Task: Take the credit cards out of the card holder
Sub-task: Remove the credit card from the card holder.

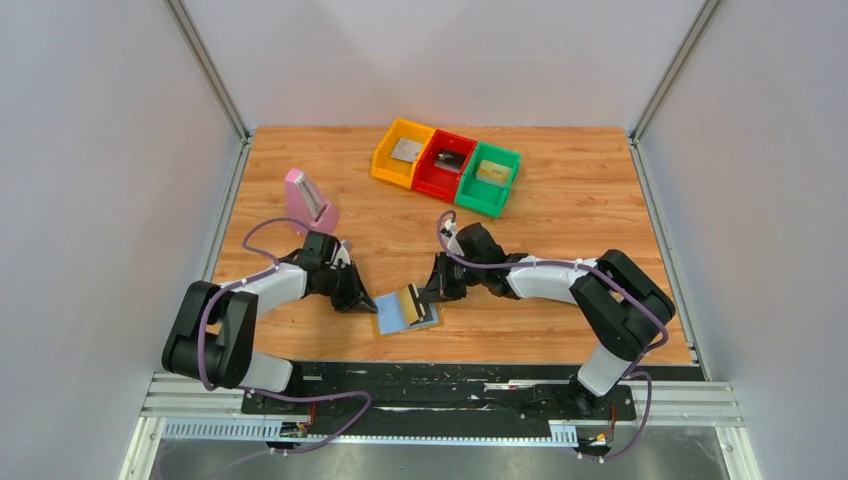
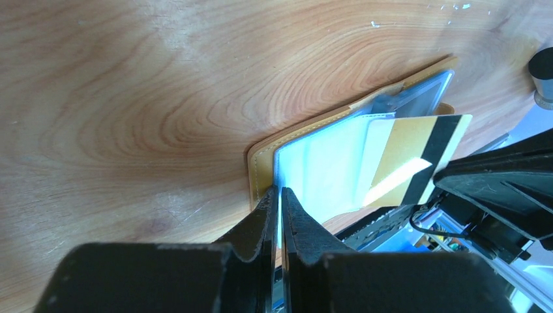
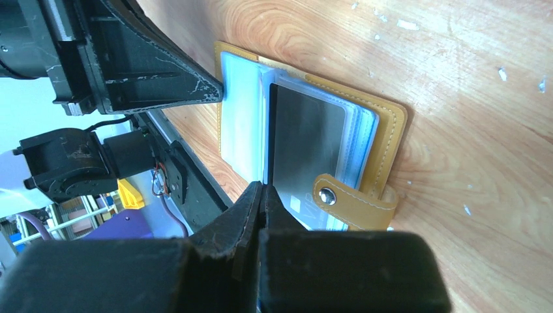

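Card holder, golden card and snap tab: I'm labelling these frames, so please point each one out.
card holder [image 2: 259,173], left wrist view, on its tan outer edge.
golden card [image 2: 407,138], left wrist view, on its gold face beside the black stripe.
snap tab [image 3: 355,201], right wrist view, on the tan strap.

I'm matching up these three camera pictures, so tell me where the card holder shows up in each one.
Top external: the card holder lies open, low in the picture, near the centre.
Left wrist: right of centre, light blue inside facing up.
Right wrist: centre, with its snap tab nearest the camera.
Shared landmark: the left pincer, shut on the holder's edge, shows in all three views.
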Controlling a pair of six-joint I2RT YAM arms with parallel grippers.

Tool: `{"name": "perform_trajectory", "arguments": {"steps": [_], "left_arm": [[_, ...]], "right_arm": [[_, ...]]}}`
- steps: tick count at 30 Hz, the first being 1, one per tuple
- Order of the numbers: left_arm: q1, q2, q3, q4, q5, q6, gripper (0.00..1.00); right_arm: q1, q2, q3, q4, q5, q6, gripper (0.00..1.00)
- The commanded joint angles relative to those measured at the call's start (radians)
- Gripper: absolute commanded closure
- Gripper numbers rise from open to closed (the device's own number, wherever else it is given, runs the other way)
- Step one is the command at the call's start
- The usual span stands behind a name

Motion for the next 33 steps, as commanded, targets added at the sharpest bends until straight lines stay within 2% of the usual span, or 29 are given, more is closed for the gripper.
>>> {"name": "perform_trajectory", "arguments": {"steps": [1, 6, 11, 16, 18, 21, 28, 33], "left_arm": [[0.002, -0.016, 0.036, -0.013, -0.019, 0.027, 0.87], [0.002, -0.069, 0.094, -0.064, 0.024, 0.026, 0.8], [0.002, -0.119, 0.196, -0.127, 0.091, 0.013, 0.64], [0.002, -0.174, 0.277, -0.141, 0.177, -0.039, 0.46], [0.002, -0.192, 0.295, -0.139, 0.208, -0.071, 0.4], [0.002, -0.221, 0.304, -0.115, 0.24, -0.131, 0.37], [0.002, -0.234, 0.279, -0.076, 0.273, -0.217, 0.3], [0.002, -0.228, 0.23, 0.001, 0.29, -0.268, 0.28]], "right_arm": [[-0.002, -0.07, 0.008, -0.022, -0.001, -0.045, 1.0], [-0.002, -0.137, 0.058, -0.168, 0.089, -0.159, 1.0], [0.017, -0.206, 0.105, -0.259, 0.227, -0.32, 1.0], [0.1, -0.282, 0.1, -0.239, 0.432, -0.529, 1.0], [0.168, -0.323, 0.066, -0.175, 0.549, -0.654, 1.0], [0.256, -0.377, 0.007, -0.065, 0.68, -0.816, 1.0], [0.387, -0.409, -0.02, 0.041, 0.831, -0.97, 1.0], [0.446, -0.368, 0.02, 0.016, 0.908, -1.01, 1.0]]}}
